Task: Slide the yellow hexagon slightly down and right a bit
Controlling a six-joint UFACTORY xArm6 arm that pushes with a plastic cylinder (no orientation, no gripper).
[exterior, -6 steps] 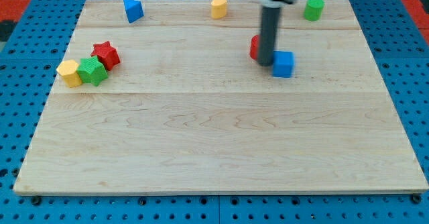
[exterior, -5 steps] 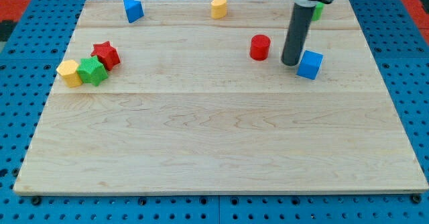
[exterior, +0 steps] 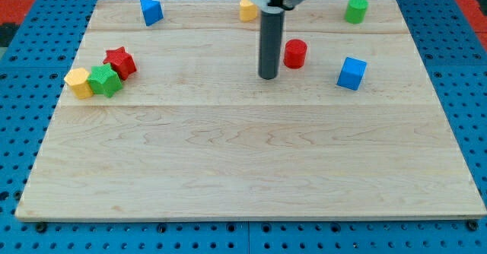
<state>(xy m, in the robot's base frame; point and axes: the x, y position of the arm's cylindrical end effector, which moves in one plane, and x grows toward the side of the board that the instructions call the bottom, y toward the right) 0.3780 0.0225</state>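
My tip [exterior: 267, 77] rests on the tabletop [exterior: 243, 163], far to the view's right of the yellow hexagon [exterior: 77, 81], which touches the green star [exterior: 104, 80]. No fingers exist here.

My tip [exterior: 267, 76] left of cylinder [exterior: 295, 53]

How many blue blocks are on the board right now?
2: one blue block near the view's top left, one blue cube at the right, to the right of the red cylinder. None seem hidden.
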